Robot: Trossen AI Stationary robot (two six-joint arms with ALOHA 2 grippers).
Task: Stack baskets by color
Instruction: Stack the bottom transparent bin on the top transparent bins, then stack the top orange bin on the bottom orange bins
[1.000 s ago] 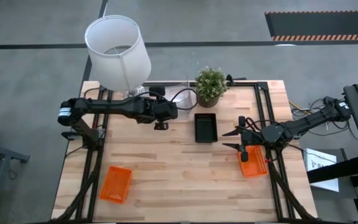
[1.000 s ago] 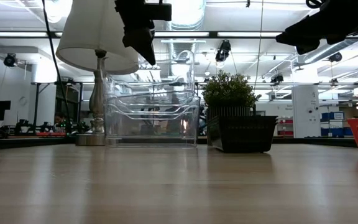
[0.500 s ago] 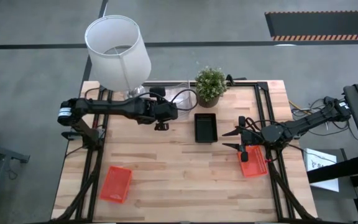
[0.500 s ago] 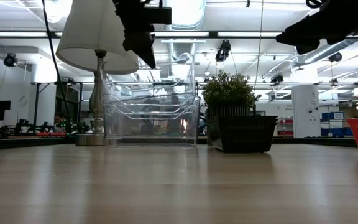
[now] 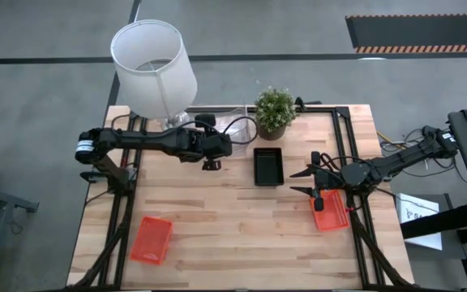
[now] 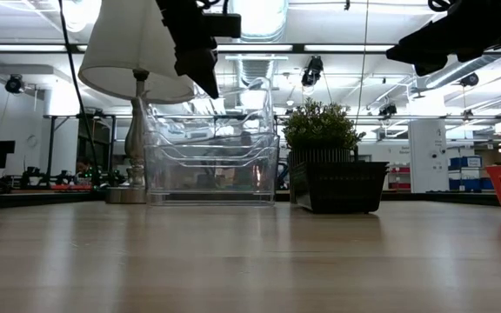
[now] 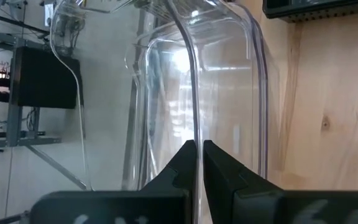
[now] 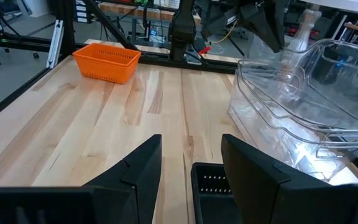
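Note:
A stack of clear baskets (image 5: 237,126) stands at the far side between the lamp and the plant. My left gripper (image 7: 197,155) hangs over it, slanting down, shut on the top clear basket (image 7: 222,81). A black basket (image 5: 267,165) sits mid-table. One red-orange basket (image 5: 152,239) lies near the front left. Another red-orange basket (image 5: 329,212) lies at the right, beside my right gripper (image 5: 301,182). That gripper is open and level, pointing toward the black basket, with nothing between its fingers. My left gripper pinches a thin rim edge (image 7: 195,134) of the top clear basket between its two fingers, coming from above on a slant. The basket still sits in the clear stack (image 6: 211,161). Whether any part of it is raised, I cannot tell.
A white lampshade (image 5: 152,65) on its metal stand and a potted green plant (image 5: 274,109) stand close on either side of the clear stack at the far edge. Bare wood (image 5: 233,227) spreads across the middle and near side.

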